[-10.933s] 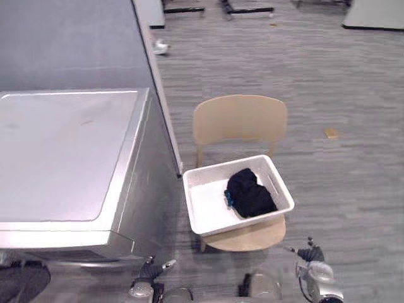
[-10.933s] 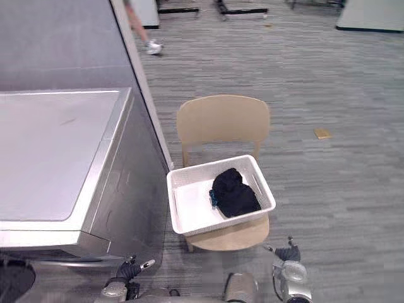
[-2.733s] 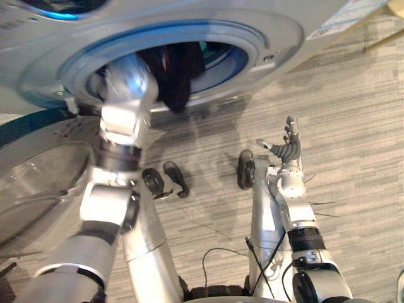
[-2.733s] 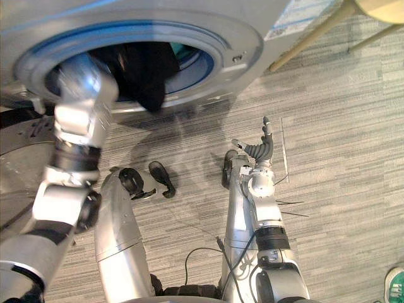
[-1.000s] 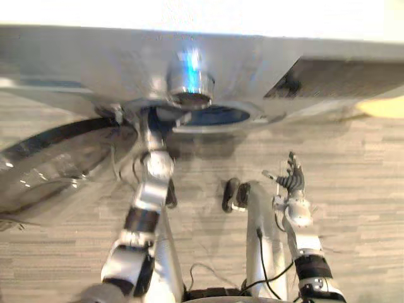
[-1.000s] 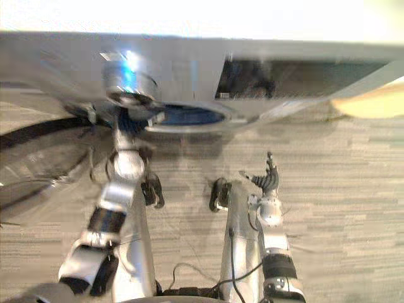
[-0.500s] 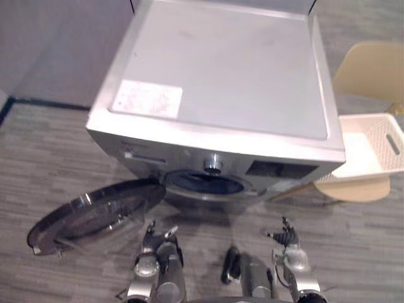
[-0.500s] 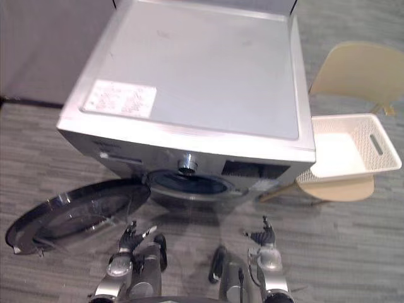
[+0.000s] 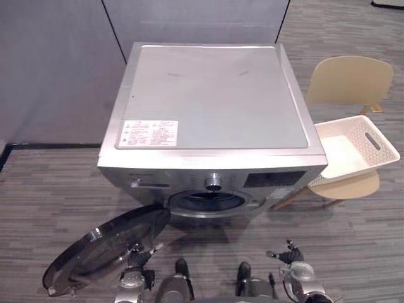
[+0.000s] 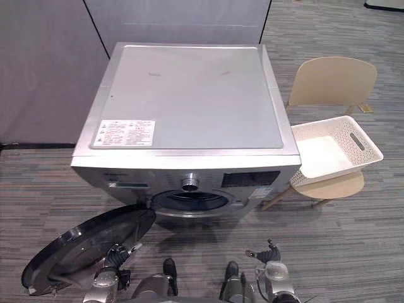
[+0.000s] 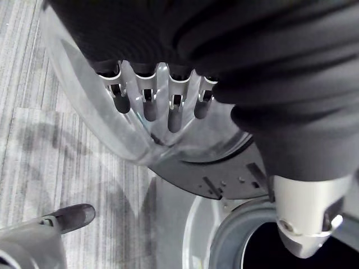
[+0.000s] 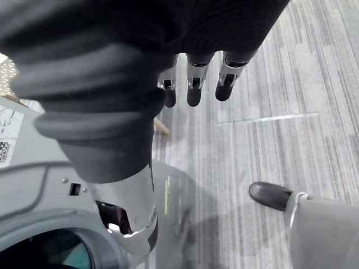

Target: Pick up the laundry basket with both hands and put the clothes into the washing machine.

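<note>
The silver washing machine (image 9: pixel 208 101) stands in the middle with its round glass door (image 9: pixel 101 252) swung open to the left. Its drum opening (image 9: pixel 207 202) looks dark inside. The white laundry basket (image 9: pixel 356 146) rests on a beige chair (image 9: pixel 350 79) to the machine's right, its bottom bare. My left hand (image 9: pixel 135 250) hangs low in front of the door, fingers straight and holding nothing; the left wrist view shows the left hand (image 11: pixel 174 106) over the door glass (image 11: pixel 106 117). My right hand (image 9: pixel 290 255) is low at the front right, the right hand (image 12: pixel 193 84) open over the floor.
A grey partition wall (image 9: pixel 57 63) runs behind and to the left of the machine. Grey striped carpet (image 9: pixel 353 233) lies in front and to the right. The open door takes up the floor at the front left.
The camera has risen and pulled back, showing the whole machine top. 2.7 s ago my left hand was at the drum with dark clothes; now both hands are low and hold nothing.
</note>
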Controlling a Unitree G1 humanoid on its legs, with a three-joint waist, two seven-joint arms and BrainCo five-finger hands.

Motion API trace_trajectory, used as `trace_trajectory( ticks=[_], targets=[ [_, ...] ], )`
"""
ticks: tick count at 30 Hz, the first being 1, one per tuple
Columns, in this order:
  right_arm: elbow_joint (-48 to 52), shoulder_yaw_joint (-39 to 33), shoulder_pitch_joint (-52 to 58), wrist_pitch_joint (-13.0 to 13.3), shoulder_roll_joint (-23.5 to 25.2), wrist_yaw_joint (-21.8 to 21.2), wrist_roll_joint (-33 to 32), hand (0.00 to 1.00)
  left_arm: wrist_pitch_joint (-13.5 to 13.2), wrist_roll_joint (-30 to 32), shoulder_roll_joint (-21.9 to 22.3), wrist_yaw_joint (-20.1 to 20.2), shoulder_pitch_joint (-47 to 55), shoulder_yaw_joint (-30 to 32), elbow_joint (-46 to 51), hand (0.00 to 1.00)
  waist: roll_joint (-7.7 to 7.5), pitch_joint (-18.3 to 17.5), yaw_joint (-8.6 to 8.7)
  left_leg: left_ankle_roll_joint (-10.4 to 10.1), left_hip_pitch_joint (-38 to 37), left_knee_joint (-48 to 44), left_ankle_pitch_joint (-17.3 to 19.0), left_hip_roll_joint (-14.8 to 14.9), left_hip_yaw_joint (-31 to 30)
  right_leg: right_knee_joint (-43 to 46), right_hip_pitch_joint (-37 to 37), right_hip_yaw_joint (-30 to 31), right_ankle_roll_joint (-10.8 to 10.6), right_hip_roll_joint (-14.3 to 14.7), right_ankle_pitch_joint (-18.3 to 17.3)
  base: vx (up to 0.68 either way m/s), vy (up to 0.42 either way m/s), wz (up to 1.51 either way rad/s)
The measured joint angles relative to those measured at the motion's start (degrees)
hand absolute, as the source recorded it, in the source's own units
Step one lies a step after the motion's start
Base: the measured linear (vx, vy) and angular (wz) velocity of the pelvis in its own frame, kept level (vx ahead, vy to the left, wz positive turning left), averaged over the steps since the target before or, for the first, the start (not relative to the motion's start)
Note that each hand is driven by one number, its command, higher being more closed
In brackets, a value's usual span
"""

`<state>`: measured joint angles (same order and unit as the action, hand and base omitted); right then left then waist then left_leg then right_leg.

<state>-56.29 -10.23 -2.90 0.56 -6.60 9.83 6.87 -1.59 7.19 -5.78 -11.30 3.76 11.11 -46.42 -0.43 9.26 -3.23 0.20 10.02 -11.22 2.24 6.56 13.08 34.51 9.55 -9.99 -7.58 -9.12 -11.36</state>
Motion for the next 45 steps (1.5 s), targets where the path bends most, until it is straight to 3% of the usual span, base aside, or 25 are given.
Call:
trace_trajectory(
  ticks=[1, 3, 5, 6, 7, 8, 9, 10, 11, 12, 14, 16, 18, 24, 28, 34, 35, 37, 40, 45],
  targets=[
    [-0.9, 0.5, -0.2, 0.1, 0.1, 0.0, 0.0, 0.00, 0.0, -0.1, 0.0, -0.3, 1.3, 0.9, 2.0, 0.00, -0.52, -0.3, -2.36, 0.1, 0.8, -1.1, -0.2, -0.1, 0.4, 0.0, -3.8, 0.7, 0.1, 1.5, -0.7, -0.10, -0.027, -0.02],
    [-1.0, 2.1, -3.5, 0.4, -0.3, 0.0, -0.1, 0.00, -0.1, -0.7, 0.0, -1.4, 2.4, 1.0, 3.5, 0.00, -0.99, -0.9, -4.37, 0.0, 4.7, -1.5, -2.4, -0.2, 1.4, -12.3, -5.8, 0.6, 2.0, 3.2, -2.6, -0.22, -0.068, -0.34],
    [-0.7, 1.8, -6.7, 1.0, -1.3, 0.2, -0.2, 0.00, 0.0, -1.1, 0.9, -1.5, 1.7, 0.7, 3.4, 0.00, 1.08, 0.2, -4.50, -0.6, 9.2, -0.8, -5.1, 0.3, 0.7, -24.4, -7.8, 0.4, 4.5, 5.2, -1.0, -0.32, -0.056, -0.04],
    [-0.9, 1.8, -7.8, 1.1, -2.7, 0.2, -0.2, 0.00, 0.0, -1.7, 3.1, -1.5, 0.6, 0.2, 3.1, 0.00, 4.40, 2.4, -4.30, -2.2, 9.9, 0.5, -7.8, 1.2, -1.7, -28.1, -9.0, -1.0, 5.5, 7.2, 2.1, -0.28, -0.021, 0.19],
    [-1.1, 1.8, -7.9, 0.8, -2.7, 0.2, -0.2, 0.00, 0.0, -2.0, 3.5, -1.5, 0.6, -0.1, 3.1, 0.00, 4.85, 2.6, -4.14, -2.8, 9.5, 2.1, -9.4, 1.3, -2.6, -28.3, -9.0, -1.2, 5.8, 7.6, 2.6, -0.35, -0.059, 0.46],
    [-1.0, 1.8, -6.7, 0.2, -2.3, 0.2, -0.3, 0.00, -0.1, -2.1, 3.6, -1.5, 0.8, -1.6, 3.1, 0.00, 4.99, 2.5, -3.68, -5.2, 7.6, 7.6, -14.5, 0.3, -4.7, -28.3, -9.2, -3.2, 6.4, 7.5, 3.4, -0.32, -0.073, 0.61],
    [-0.7, 0.9, -5.0, 0.3, -2.0, 0.2, -0.3, 0.00, -0.1, -2.1, 3.6, -1.3, 0.2, -3.0, 3.4, 0.00, 3.66, 3.1, -3.17, -6.1, 7.3, 6.6, -13.5, 0.3, -6.0, -28.3, -8.6, -4.9, 7.3, 7.0, 3.9, -0.38, -0.088, 0.60],
    [-0.7, 0.2, -4.6, 0.3, -1.7, 0.3, -0.3, 0.00, -0.1, -2.1, 3.7, -1.2, 0.2, -3.3, 4.1, 0.00, 3.63, 3.1, -3.14, -5.2, 7.9, 3.1, -10.9, 0.3, -5.9, -28.1, -7.9, -5.6, 7.6, 6.5, 4.1, -0.35, -0.044, 0.45],
    [-0.7, -0.8, -4.3, 0.2, -1.5, 0.5, -0.3, 0.00, -0.2, -2.1, 3.9, -1.2, 0.3, -3.4, 5.0, 0.00, 2.41, 3.7, -2.80, -3.0, 8.5, -3.3, -6.8, 0.1, -6.0, -27.3, -7.1, -5.8, 7.8, 5.6, 4.4, -0.24, 0.006, 0.27],
    [-0.6, -0.9, -3.9, 0.2, -1.4, 0.8, -0.3, 0.00, -0.3, -2.1, 3.7, -1.2, 0.7, -3.8, 6.0, 0.00, 1.95, 3.7, -1.99, -2.7, 8.2, -8.2, -2.5, 0.5, -6.3, -27.0, -5.8, -5.9, 7.8, 4.9, 5.2, -0.22, 0.043, 0.22],
    [-0.6, -1.4, -3.0, 0.3, -1.8, 1.4, -0.3, 0.00, -0.3, -2.0, 3.8, -1.2, 0.3, -5.1, 6.3, 0.00, 1.94, 3.6, -1.64, -3.2, 5.9, -11.1, 2.8, 1.5, -6.9, -27.0, -4.2, -5.7, 7.1, 4.3, 6.4, -0.19, 0.133, 0.09],
    [-0.6, -2.9, -2.0, 0.2, -1.7, 1.6, -0.3, 0.00, -0.2, -1.9, 3.6, -1.2, 0.1, -6.4, 7.2, 0.00, 2.62, 3.2, -0.53, -4.9, 0.7, -3.8, 5.2, 1.1, -8.1, -28.5, -4.2, -6.0, 5.9, 4.0, 8.1, -0.16, 0.203, 0.10],
    [0.2, -3.4, 0.0, 0.2, -0.3, 1.4, -0.8, 0.00, -0.2, -1.7, 1.5, -1.5, -1.1, -8.3, 12.0, 0.00, 0.53, 2.3, -0.32, -3.5, -2.1, 5.0, 0.7, -2.5, -8.0, -31.7, -4.6, -6.7, 3.9, 1.4, 11.3, -0.11, 0.215, 0.12],
    [1.5, -3.2, 1.2, 0.6, -0.3, 1.4, -0.7, 0.00, -1.5, 0.2, -3.2, -2.8, -2.9, -8.7, 26.0, 0.00, 0.91, 0.0, 1.72, -0.8, -4.8, 10.4, -2.0, -6.9, -7.9, -34.6, -6.3, -7.0, 2.1, -1.8, 13.6, -0.05, 0.142, 0.08],
    [1.5, -2.9, 1.1, 0.7, -0.3, 1.2, -0.2, 0.00, -3.1, 0.2, -5.7, -4.6, -4.4, -5.9, 32.3, 0.00, 0.77, -0.6, 2.22, -0.1, -5.0, 12.0, -3.0, -7.5, -7.8, -36.4, -6.4, -6.9, 1.3, -2.0, 14.9, 0.04, 0.044, -0.01],
    [3.7, -2.2, 1.0, 0.7, -0.5, 1.2, 0.6, 0.00, -3.2, 0.2, -10.7, -9.2, -10.1, 1.4, 32.6, 0.00, 0.31, -0.7, 2.27, 0.1, -5.0, 13.0, -3.2, -7.4, -7.1, -38.1, -6.2, -5.9, 1.8, -1.2, 15.8, 0.07, -0.016, -0.09],
    [3.9, -2.0, 0.3, 0.7, -0.7, 1.1, 0.8, 0.00, -3.2, 0.2, -14.3, -10.5, -13.1, 3.2, 30.2, 0.00, -0.23, -0.7, 2.23, 0.1, -4.7, 13.2, -3.2, -7.2, -7.0, -38.8, -6.1, -5.9, 2.4, -0.8, 16.2, 0.04, -0.017, -0.06],
    [4.4, -1.5, -0.2, 0.7, -1.0, 1.1, 1.2, 0.00, -3.1, 0.2, -16.8, -11.3, -15.3, 4.3, 27.1, 0.00, -0.45, -0.6, 2.16, 0.1, -4.3, 13.2, -3.2, -6.8, -6.7, -38.8, -5.5, -5.7, 2.9, -0.4, 16.7, 0.02, -0.021, -0.10],
    [6.3, 0.2, -1.6, 1.2, -1.4, 1.1, 2.3, 0.00, -1.7, 0.2, -23.4, -12.6, -21.2, 5.9, 17.4, 0.00, -2.05, 0.3, 2.11, 0.1, -1.6, 12.5, -3.2, -6.1, -6.1, -38.8, -2.7, -5.0, 3.9, 0.3, 18.2, -0.02, -0.011, -0.15],
    [7.7, 2.2, -2.6, 1.5, -1.2, 1.1, 2.8, 0.00, 1.4, 2.7, -30.9, -11.0, -29.8, 5.5, 1.3, 0.00, -6.34, 2.9, 2.04, 0.1, 1.9, 10.4, -3.2, -4.9, -5.3, -39.9, 0.0, -3.9, 4.9, 1.1, 21.3, -0.04, 0.012, -0.11]
  ],
)
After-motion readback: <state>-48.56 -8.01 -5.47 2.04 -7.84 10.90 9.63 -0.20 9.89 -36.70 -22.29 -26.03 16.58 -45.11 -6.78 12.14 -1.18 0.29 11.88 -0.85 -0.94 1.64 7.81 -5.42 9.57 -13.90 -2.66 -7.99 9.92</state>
